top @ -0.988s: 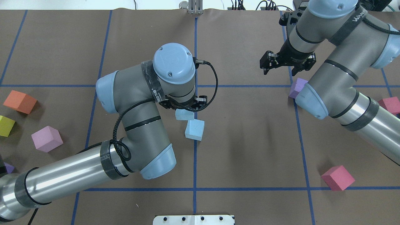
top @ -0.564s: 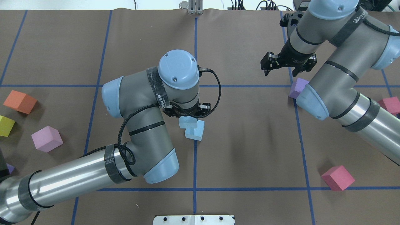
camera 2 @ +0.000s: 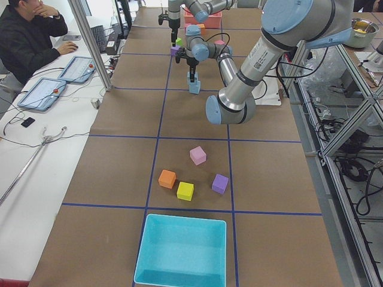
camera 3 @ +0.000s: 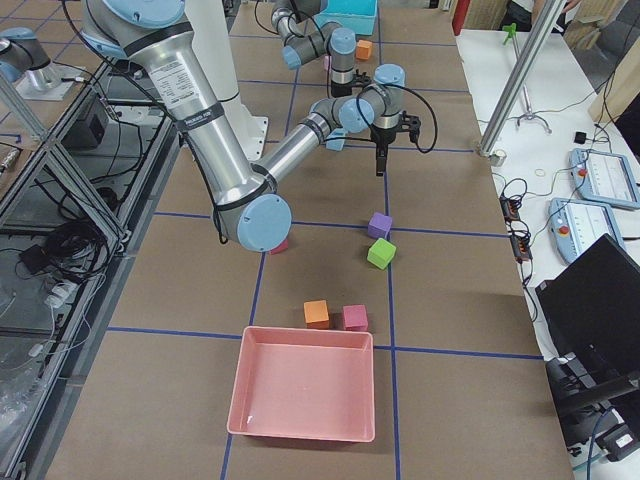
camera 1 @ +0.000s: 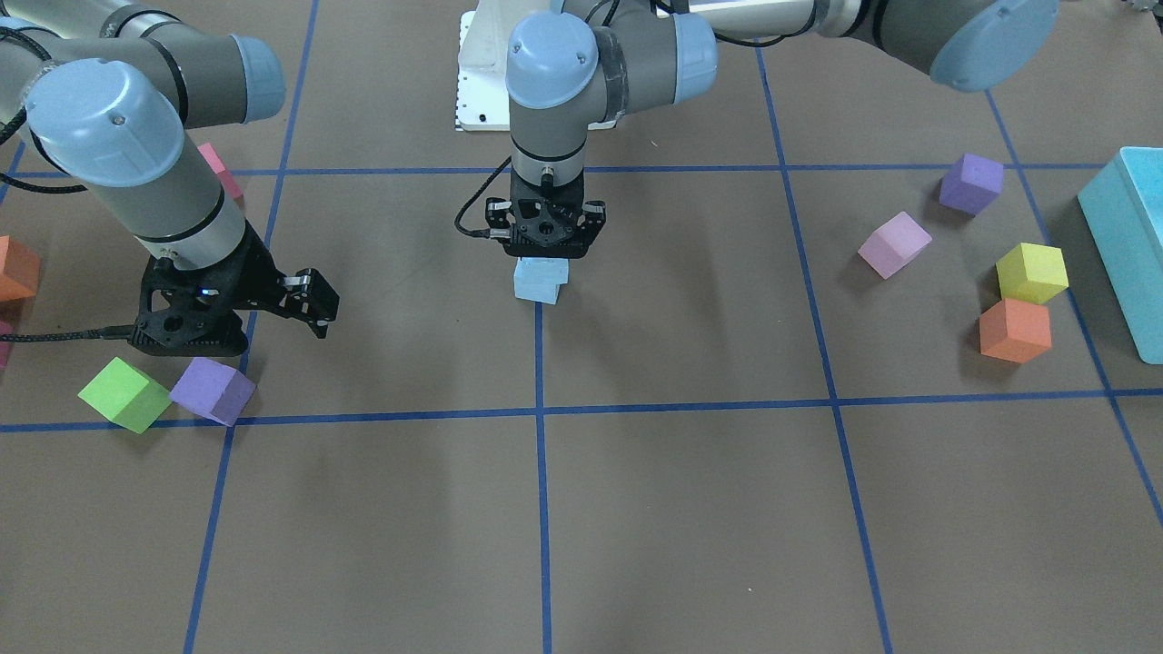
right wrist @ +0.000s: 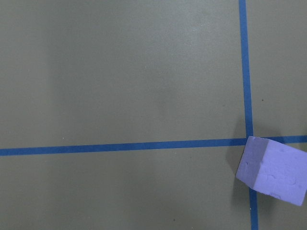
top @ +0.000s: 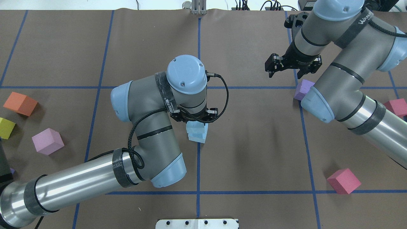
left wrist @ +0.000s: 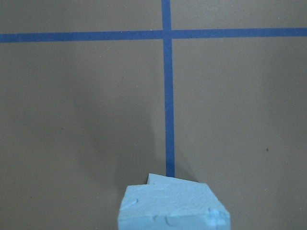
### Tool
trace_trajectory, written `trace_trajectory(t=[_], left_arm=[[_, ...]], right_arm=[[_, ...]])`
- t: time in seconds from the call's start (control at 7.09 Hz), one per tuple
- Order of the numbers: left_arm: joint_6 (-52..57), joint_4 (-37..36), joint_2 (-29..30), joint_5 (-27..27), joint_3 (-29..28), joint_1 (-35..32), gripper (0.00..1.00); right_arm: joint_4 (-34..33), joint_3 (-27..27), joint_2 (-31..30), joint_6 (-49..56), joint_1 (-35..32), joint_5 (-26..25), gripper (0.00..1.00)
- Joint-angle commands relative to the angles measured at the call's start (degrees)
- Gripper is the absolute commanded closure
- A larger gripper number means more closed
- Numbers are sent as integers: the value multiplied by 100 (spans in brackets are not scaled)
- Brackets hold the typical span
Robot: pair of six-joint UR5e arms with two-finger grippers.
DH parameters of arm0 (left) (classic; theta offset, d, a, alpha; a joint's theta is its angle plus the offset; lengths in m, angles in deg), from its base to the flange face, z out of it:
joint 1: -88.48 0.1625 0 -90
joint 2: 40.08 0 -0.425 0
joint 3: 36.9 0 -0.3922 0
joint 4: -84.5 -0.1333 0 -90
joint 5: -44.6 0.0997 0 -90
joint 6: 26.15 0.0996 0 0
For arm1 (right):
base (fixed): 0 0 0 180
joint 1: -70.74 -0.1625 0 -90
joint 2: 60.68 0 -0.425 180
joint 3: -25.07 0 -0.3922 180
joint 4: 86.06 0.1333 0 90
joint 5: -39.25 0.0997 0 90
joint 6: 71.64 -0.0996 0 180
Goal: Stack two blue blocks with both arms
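Observation:
Two pale blue blocks sit at the table's centre, on a blue tape line. My left gripper (top: 195, 119) points straight down and is shut on the upper blue block (top: 194, 126). That block sits on the lower blue block (top: 199, 137), slightly offset. In the front view the left gripper (camera 1: 545, 234) stands over the upper block (camera 1: 542, 269) and the lower block (camera 1: 536, 291). The left wrist view shows the held block (left wrist: 172, 208) with a corner of the lower one (left wrist: 157, 178) behind it. My right gripper (top: 292, 65) is open and empty, far to the right.
A purple cube (top: 303, 89) lies just below the right gripper, a green cube (camera 1: 125, 392) beside it. Pink cubes (top: 343, 180) lie on the right. Orange (top: 19, 103), yellow (top: 5, 128) and pink (top: 47, 141) cubes lie on the left. A teal bin (camera 1: 1127, 245) stands at the left end.
My left arm has carried the held blue block right and toward the robot, from beside the other blue block to on top of it. The right arm has hardly moved.

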Motion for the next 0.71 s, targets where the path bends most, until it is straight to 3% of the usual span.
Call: trace_trajectory(t=[0.0,0.28,0.42,0.56], left_arm=[[2,25,-22,-3,-22,47,40],[-7,-2,-22,-160,-4,47,31],[11,7,-22,-161,4,47,13],[46,7,-22,-161,13,47,3]], right_arm=[[0,13,0,0,11,-5,0],[0,13,0,0,28,-5,0],[0,4,0,0,37,-5,0],[0,4,0,0,46,-5,0]])
